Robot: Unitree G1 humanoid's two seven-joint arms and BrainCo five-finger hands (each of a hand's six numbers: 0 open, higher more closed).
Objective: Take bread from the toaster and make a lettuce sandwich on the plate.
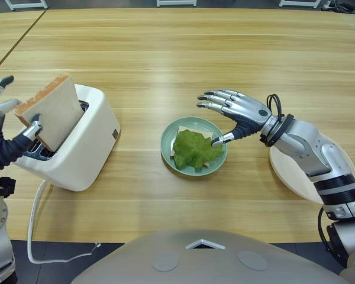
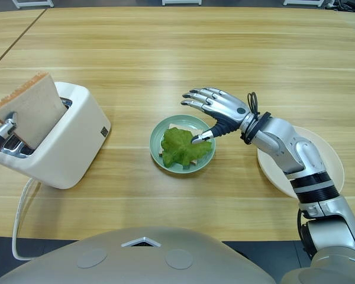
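Where left fingers [image 1: 33, 129] curl — bread [image 1: 52, 109], seemingly gripped

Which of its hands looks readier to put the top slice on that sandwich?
Left. Its left hand grips the bread slice at the toaster; the right hand is open and empty by the lettuce.

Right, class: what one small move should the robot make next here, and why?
Probably lift the bread slice clear of the toaster with the left hand. That hand grips the slice, whose lower end looks still in the slot, while the plate holds lettuce on a base slice with no top yet. The right hand hovers open over it.
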